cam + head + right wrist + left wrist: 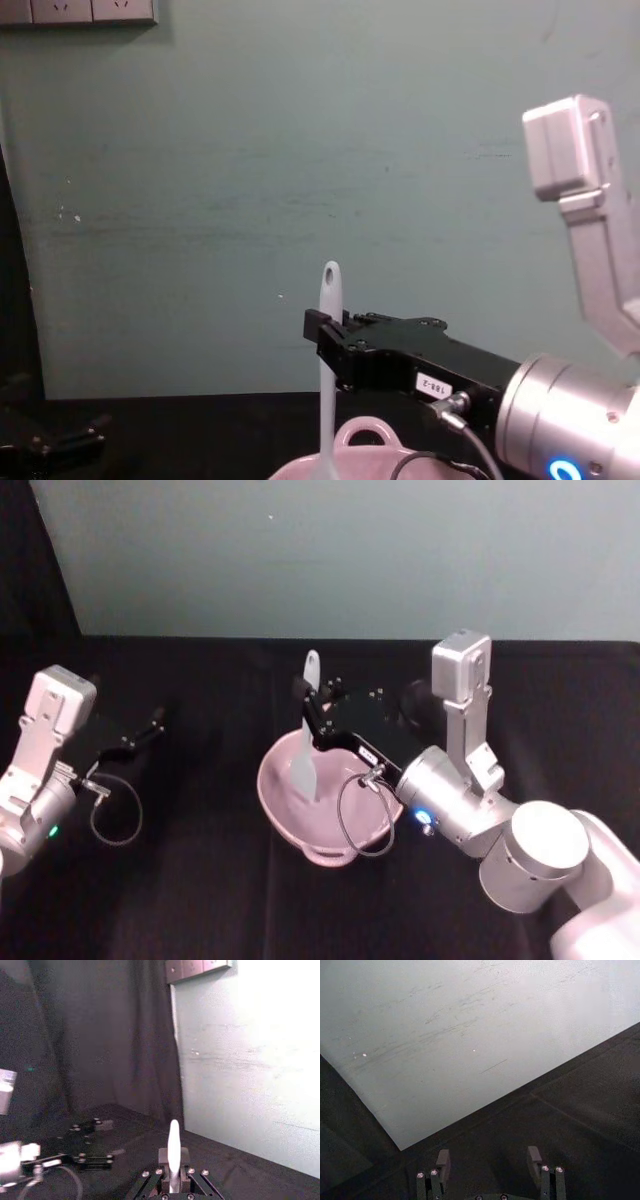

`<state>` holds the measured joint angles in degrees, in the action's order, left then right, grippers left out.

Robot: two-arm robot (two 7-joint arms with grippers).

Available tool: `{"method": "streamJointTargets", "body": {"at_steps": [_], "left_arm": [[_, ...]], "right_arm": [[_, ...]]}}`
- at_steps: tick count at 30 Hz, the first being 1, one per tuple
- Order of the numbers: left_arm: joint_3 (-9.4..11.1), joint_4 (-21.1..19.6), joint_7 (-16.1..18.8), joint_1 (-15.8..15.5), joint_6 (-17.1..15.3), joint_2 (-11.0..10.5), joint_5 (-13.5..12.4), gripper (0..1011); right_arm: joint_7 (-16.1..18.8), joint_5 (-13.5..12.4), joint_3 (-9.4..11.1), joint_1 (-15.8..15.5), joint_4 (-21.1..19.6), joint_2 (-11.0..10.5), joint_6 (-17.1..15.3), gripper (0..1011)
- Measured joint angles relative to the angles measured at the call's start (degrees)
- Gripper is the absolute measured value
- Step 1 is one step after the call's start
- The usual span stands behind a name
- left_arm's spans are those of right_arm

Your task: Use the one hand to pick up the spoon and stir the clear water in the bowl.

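The right gripper [313,718] reaches over the pink bowl [330,852], which sits in the middle of the black cloth [200,900]. Its jaws are clamped on the white spoon [304,755] partway up the handle, holding it upright with the holed end on top and the paddle head down inside the bowl. The head seems to reach near the bottom, though whether it touches is unclear. The left gripper [152,723] sits well off to the left, jaws wide apart, holding nothing.
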<state>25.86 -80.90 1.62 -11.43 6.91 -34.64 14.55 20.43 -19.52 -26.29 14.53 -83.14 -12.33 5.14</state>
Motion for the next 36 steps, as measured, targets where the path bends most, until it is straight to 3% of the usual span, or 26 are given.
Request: {"method": "streamJointTargets", "body": {"at_steps": [7,13,22,30,36], "left_arm": [[0.0,0.0,0.0,0.0,0.0,0.0,0.0,1011],[0.0,0.0,0.0,0.0,0.0,0.0,0.0,1011],[0.0,0.0,0.0,0.0,0.0,0.0,0.0,1011],[0.0,0.0,0.0,0.0,0.0,0.0,0.0,1011],[0.0,0.0,0.0,0.0,0.0,0.0,0.0,1011]], "right_arm": [[-2.46,4.14,1.14,1.63,3.97,1.6,3.21,114],[-3.09,5.32,2.51,1.73,3.78,1.24,2.59,113],[-0.48,3.64,5.19,-1.37,-1.88,-2.23,-2.18,114],[1.81,1.3,5.57,-4.81,-6.33,-4.9,-4.15,114],[3.08,-0.43,4.66,-6.56,-8.72,-5.99,-5.24,114]]}}
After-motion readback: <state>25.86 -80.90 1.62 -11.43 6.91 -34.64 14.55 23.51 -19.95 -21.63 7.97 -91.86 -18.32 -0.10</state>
